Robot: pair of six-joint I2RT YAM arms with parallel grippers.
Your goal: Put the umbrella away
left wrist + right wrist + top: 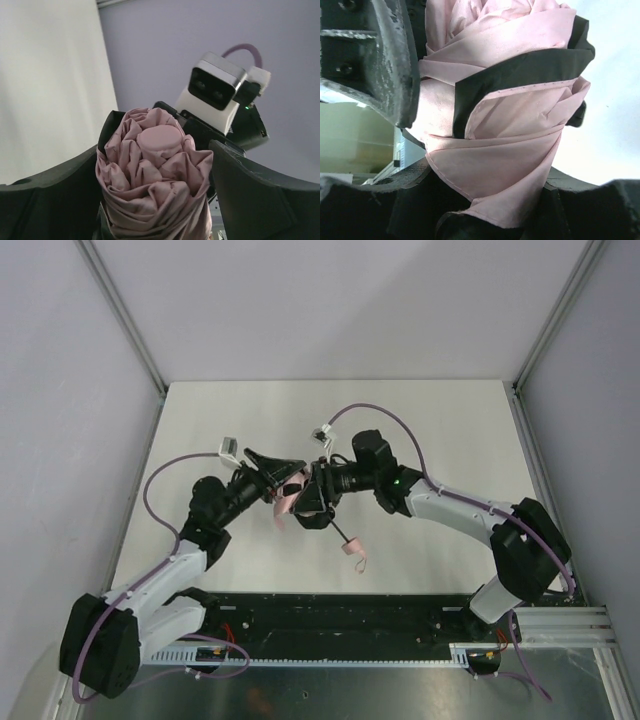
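Note:
The umbrella point(289, 494) is pale pink, folded, and held up over the middle of the table between both grippers. Its black shaft runs down to the right to the pink handle point(350, 546) and thin strap point(361, 562) near the table. My left gripper point(281, 480) is shut on the bundled canopy near its top cap point(159, 139). The pink folds fill the lower middle of the left wrist view point(155, 190). My right gripper point(312, 496) is shut on the wrapped fabric point(510, 165) lower down. The left gripper's finger point(380, 60) shows in the right wrist view.
The white table point(420, 430) stands inside grey walls with metal corner posts point(120, 310). A black rail point(340, 625) runs along the near edge by the arm bases. The right arm's camera point(215, 92) faces the left wrist.

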